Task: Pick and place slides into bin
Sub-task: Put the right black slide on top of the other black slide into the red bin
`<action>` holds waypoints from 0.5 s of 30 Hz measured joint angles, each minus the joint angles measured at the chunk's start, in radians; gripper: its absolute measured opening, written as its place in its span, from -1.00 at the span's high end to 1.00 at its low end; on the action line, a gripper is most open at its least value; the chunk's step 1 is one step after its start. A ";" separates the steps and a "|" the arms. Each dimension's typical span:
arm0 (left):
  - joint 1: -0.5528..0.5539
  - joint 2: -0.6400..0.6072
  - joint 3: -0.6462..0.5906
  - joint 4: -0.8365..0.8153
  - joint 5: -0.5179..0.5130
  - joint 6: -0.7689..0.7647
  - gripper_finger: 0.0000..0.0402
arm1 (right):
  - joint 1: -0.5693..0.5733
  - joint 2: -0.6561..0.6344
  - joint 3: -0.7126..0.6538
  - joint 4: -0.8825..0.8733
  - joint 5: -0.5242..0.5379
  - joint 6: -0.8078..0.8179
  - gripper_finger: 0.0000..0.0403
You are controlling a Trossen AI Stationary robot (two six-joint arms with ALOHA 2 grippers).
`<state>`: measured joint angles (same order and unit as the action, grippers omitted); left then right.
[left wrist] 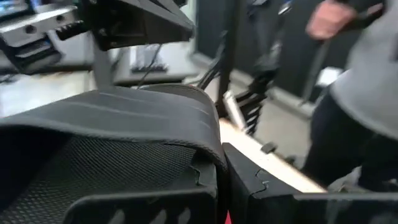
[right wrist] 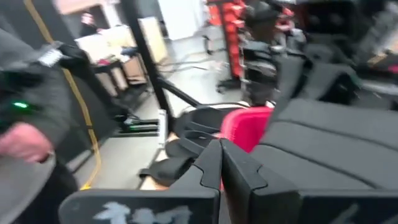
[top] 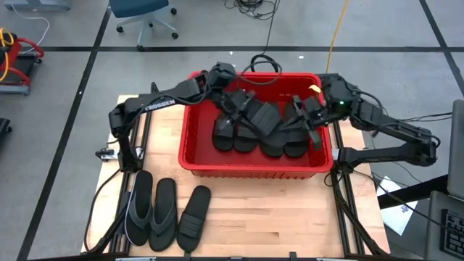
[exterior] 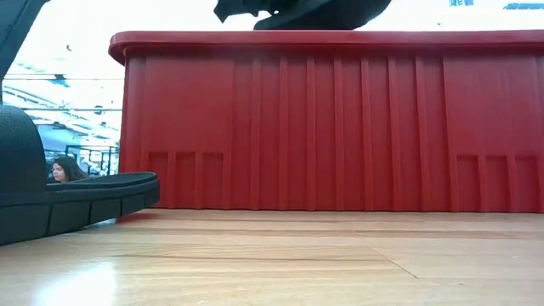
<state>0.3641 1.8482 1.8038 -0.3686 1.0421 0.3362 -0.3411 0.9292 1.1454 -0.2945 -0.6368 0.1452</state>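
1. Three matte black rubber slides (top: 163, 212) lay on the wooden table (top: 275, 217), left of centre, not yet binned.
2. The left gripper (top: 233, 101) hung over the red plastic bin (top: 190, 141), fingers pressed together.
3. About four slides already lay inside.
4. The right gripper (top: 310, 109) hovered there too, pressed together; whether either pinched a slide I could not tell.

The bin (exterior: 340, 119) looks like smooth red plastic with a ribbed wall; the slides (top: 164, 212) are matt black rubber; the table (exterior: 297, 263) is pale varnished wood.
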 joint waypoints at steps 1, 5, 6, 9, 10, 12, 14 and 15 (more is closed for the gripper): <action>0.000 0.014 0.000 0.039 0.037 -0.026 1.00 | 0.000 -0.013 0.000 0.004 -0.023 0.000 1.00; -0.002 0.087 0.000 0.276 0.194 -0.218 1.00 | 0.000 -0.070 0.000 0.055 -0.074 0.027 1.00; -0.002 0.109 0.000 0.342 0.235 -0.275 1.00 | 0.000 -0.083 0.000 0.076 -0.081 0.047 1.00; -0.001 0.176 0.000 0.533 0.320 -0.444 1.00 | 0.000 -0.110 0.000 0.130 -0.124 0.107 1.00; -0.002 0.198 0.000 0.590 0.345 -0.495 1.00 | 0.000 -0.116 0.000 0.135 -0.144 0.131 1.00; -0.005 0.236 0.000 0.678 0.402 -0.579 1.00 | 0.000 -0.123 0.000 0.142 -0.200 0.182 1.00; -0.007 0.270 0.001 0.722 0.446 -0.628 1.00 | 0.001 -0.128 0.000 0.140 -0.239 0.223 1.00; -0.008 0.284 0.001 0.718 0.453 -0.637 1.00 | 0.001 -0.130 0.000 0.140 -0.254 0.240 1.00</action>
<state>0.3565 2.1322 1.8046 0.3493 1.4952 -0.3004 -0.3405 0.7990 1.1454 -0.1541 -0.8913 0.3851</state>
